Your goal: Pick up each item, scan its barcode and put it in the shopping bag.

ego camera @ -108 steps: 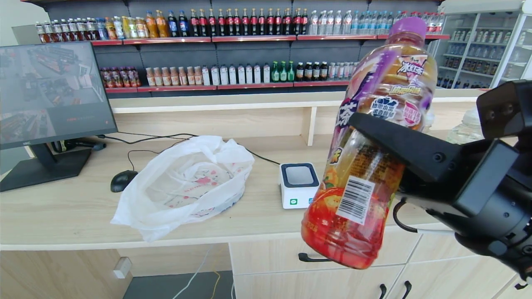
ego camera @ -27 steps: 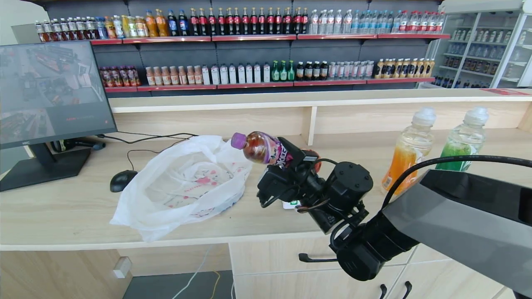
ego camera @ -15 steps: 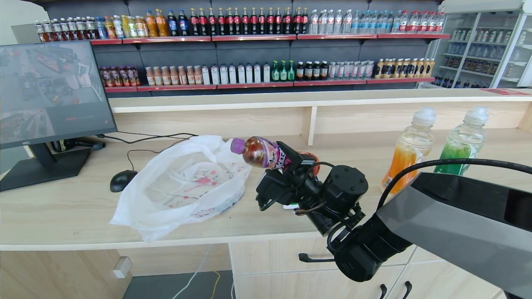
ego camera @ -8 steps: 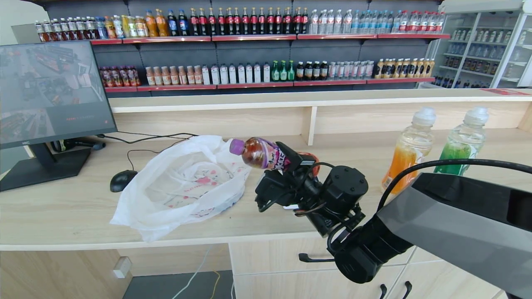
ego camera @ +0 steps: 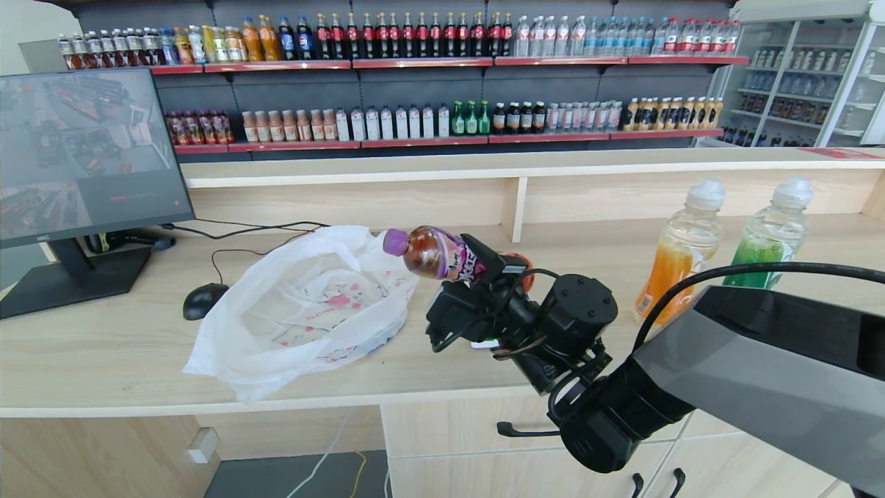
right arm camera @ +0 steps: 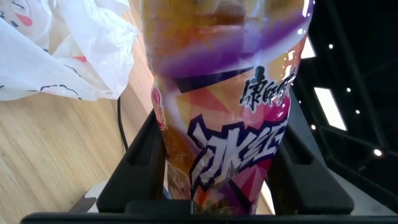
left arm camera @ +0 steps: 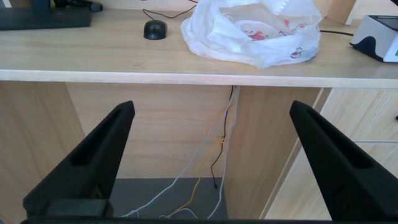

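Purple-capped plastic tea bottle [ego camera: 430,253] is held tilted over the wooden counter [ego camera: 104,360], cap beside the white plastic shopping bag [ego camera: 304,311] — right gripper [ego camera: 485,263] is clamped on it; left gripper [left arm camera: 211,107] is held spread apart.

Right hand [ego camera: 478,267] swung bottle [ego camera: 432,252] from upright to lying above scanner [left arm camera: 379,38], cap toward bag [ego camera: 304,311].

A pale wooden counter [ego camera: 104,346] runs left to right. At its far left stands a monitor [ego camera: 83,152] on a black foot, with a black mouse [ego camera: 202,301] to its right and thin cables [ego camera: 242,228] behind. The white shopping bag [ego camera: 304,311] slumps mid-counter, with the scanner [left arm camera: 378,37] just to its right. An orange bottle [ego camera: 681,252] and a green bottle [ego camera: 767,238] stand upright side by side at the right
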Available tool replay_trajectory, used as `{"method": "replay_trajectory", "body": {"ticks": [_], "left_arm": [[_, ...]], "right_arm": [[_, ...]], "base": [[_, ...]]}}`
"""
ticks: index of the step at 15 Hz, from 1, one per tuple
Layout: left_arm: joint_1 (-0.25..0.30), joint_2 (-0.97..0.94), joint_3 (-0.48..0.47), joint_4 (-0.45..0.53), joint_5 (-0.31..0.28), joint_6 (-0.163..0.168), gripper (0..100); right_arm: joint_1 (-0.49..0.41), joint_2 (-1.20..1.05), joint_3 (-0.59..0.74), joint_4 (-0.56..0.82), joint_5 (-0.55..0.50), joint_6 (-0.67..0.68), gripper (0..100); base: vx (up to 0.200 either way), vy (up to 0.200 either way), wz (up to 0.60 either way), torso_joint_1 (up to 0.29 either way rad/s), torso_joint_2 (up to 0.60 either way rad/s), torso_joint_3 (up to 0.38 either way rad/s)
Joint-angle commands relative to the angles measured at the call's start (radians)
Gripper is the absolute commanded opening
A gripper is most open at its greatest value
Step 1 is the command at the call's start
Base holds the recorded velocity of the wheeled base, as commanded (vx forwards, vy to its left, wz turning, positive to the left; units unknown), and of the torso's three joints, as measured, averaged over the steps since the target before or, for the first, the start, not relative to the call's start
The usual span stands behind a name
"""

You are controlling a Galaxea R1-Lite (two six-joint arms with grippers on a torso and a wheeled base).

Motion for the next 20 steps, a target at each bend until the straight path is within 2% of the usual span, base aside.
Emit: {"method": "replay_trajectory", "body": {"ticks": [1,5,8,12,14,15,16,20], "left_arm": [[0.0,0.0,0.0,0.001,0.0,0.0,100],[0.0,0.0,0.0,0.0,0.0,0.0,100],[0.0,0.0,0.0,0.0,0.0,0.0,100],[0.0,0.0,0.0,0.0,0.0,0.0,100],[0.0,0.0,0.0,0.001,0.0,0.0,100],[0.0,0.0,0.0,0.0,0.0,0.0,100],[0.0,0.0,0.0,0.001,0.0,0.0,100],[0.0,0.0,0.0,0.0,0.0,0.0,100]], "right_arm": [[-0.001,-0.019,0.009,-0.001,0.0,0.0,0],[0.001,-0.089,0.037,-0.001,0.0,0.004,0],[0.004,-0.2,0.132,-0.001,-0.085,0.105,0],[-0.01,-0.332,0.208,-0.001,-0.085,0.122,0],[-0.012,-0.398,0.201,-0.001,-0.164,0.204,0],[-0.002,-0.433,0.19,-0.001,-0.258,0.268,0],[0.004,-0.46,0.196,-0.001,-0.298,0.303,0],[-0.022,-0.529,0.199,-0.001,-0.315,0.386,0]], "base": [[0.0,0.0,0.0,0.0,0.0,0.0],[0.0,0.0,0.0,0.0,0.0,0.0],[0.0,0.0,0.0,0.0,0.0,0.0],[0.0,0.0,0.0,0.0,0.0,0.0],[0.0,0.0,0.0,0.0,0.0,0.0],[0.0,0.0,0.0,0.0,0.0,0.0],[0.0,0.0,0.0,0.0,0.0,0.0],[0.0,0.0,0.0,0.0,0.0,0.0]]}}
